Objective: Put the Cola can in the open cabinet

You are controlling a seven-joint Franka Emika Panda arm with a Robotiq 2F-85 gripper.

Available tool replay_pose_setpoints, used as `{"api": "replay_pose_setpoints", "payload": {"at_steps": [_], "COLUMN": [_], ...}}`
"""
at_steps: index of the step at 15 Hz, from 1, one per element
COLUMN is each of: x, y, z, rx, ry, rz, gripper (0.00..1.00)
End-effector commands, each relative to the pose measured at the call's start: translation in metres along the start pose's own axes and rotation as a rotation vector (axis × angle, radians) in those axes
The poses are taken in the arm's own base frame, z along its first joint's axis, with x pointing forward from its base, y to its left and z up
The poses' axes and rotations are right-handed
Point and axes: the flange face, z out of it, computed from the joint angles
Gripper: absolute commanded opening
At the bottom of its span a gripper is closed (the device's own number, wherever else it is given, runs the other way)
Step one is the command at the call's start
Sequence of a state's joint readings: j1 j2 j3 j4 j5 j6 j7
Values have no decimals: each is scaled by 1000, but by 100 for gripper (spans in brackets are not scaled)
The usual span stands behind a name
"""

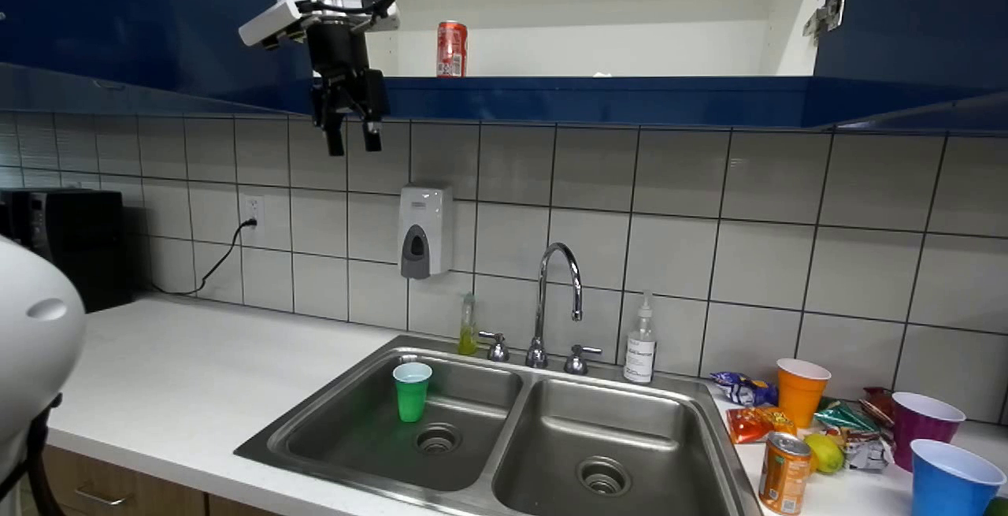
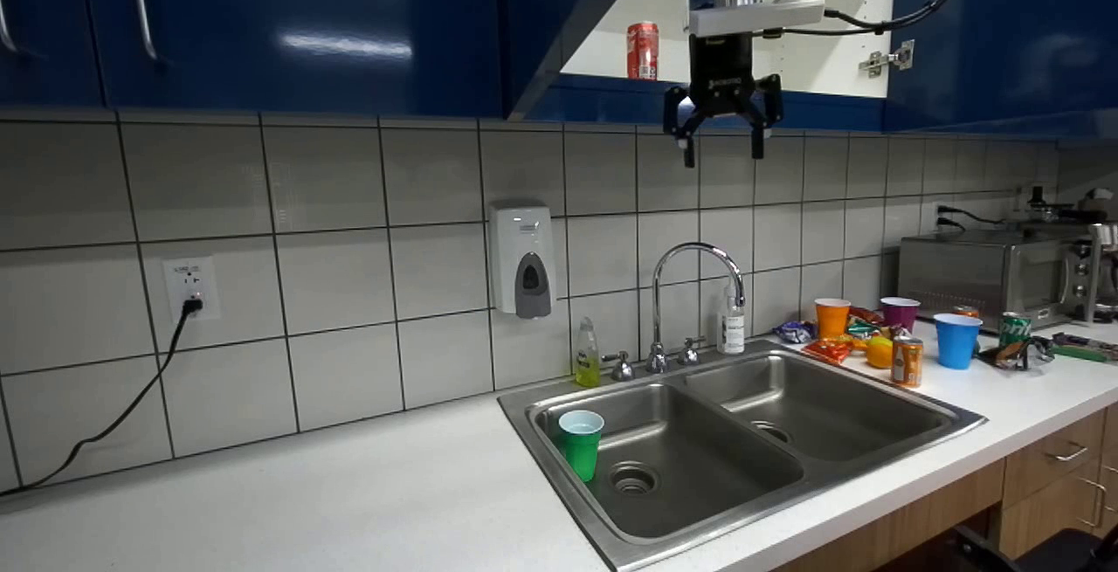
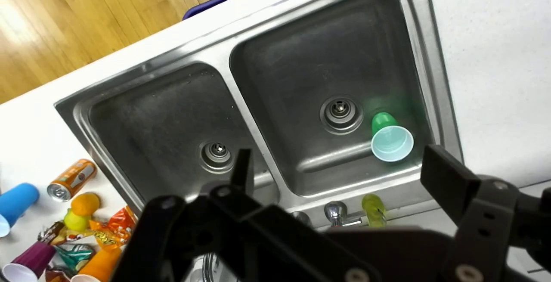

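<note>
Inside the open cabinet [image 1: 583, 98] the red Cola can [image 1: 452, 49] stands upright, close behind the dark blue lower edge. In an exterior view the Cola can [image 2: 642, 51] shows in the same place, on the white-walled shelf. My gripper [image 1: 354, 144] hangs fingers down in front of the cabinet, its tips below the blue edge and apart from the can. Seen from another side, the gripper [image 2: 724, 153] has its two fingers spread with nothing between them. In the wrist view the gripper [image 3: 338, 161] is open above the sink, and the can is out of that view.
Below is a double sink [image 1: 508, 453] with a green cup [image 1: 412, 391] in its basin. A tall faucet [image 2: 657, 310] and a wall soap dispenser [image 2: 522, 262] stand out nearby. Open blue doors [image 1: 917, 20] flank the cabinet. An orange can [image 1: 784, 473], cups and snack bags crowd the counter.
</note>
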State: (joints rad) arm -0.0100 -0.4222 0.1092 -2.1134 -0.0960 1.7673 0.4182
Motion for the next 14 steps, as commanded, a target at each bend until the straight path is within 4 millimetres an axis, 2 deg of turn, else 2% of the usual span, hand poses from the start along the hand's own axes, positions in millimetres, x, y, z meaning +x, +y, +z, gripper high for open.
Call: {"api": "replay_pose_setpoints", "payload": {"at_steps": [1,10,11,14], "x": [-12,-30,-21,-25], "y": [7,18,12,14], "z": [12,37,39,40], "rx": [6,-9,-29,-30], "ry": [-26,-68,-74,-75], "rz": [-32,-12,-6,-4], "gripper": [100,100,100,100]}}
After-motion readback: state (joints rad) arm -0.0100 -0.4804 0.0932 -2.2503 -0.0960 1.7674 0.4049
